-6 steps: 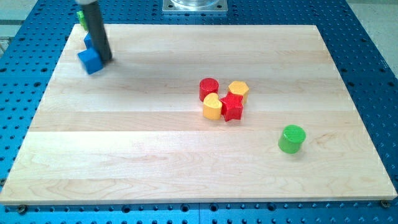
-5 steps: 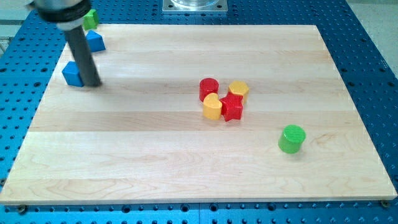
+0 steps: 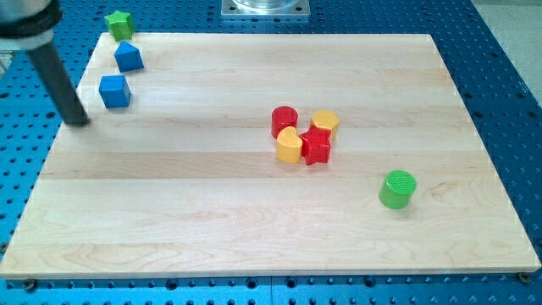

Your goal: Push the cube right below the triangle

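Observation:
A blue cube sits near the board's upper left, just below and slightly left of a blue triangle block. A small gap separates the two. My tip rests at the board's left edge, to the lower left of the cube and apart from it. The dark rod slants up to the view's top left corner.
A green star block lies at the board's top left corner. A cluster of a red cylinder, a yellow hexagon, a yellow block and a red star sits mid-board. A green cylinder stands at lower right.
My tip has moved left and down, off the cube to the board's left edge. The cube has shifted from beside the rod to a spot just below the triangle.

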Available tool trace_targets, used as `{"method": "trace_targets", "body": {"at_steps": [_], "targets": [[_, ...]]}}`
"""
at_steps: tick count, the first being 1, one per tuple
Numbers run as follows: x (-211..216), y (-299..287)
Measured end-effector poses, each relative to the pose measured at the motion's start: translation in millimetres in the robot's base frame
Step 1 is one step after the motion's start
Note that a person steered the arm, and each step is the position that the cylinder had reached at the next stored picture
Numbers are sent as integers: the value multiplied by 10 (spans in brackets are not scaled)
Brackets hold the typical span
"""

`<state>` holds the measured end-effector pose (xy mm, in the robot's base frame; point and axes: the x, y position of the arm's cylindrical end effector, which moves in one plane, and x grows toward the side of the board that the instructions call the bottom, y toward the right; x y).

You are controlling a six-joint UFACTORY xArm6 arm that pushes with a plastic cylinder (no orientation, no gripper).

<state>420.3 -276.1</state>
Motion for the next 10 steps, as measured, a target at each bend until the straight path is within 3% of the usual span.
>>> {"method": "trace_targets", "body": {"at_steps": [1,2,3,4,6,8,10], "targets": [[-69,357],[-410,748],[-627,636],[-194,345],[-1309,419],[-506,599],[-1012,1005]]}}
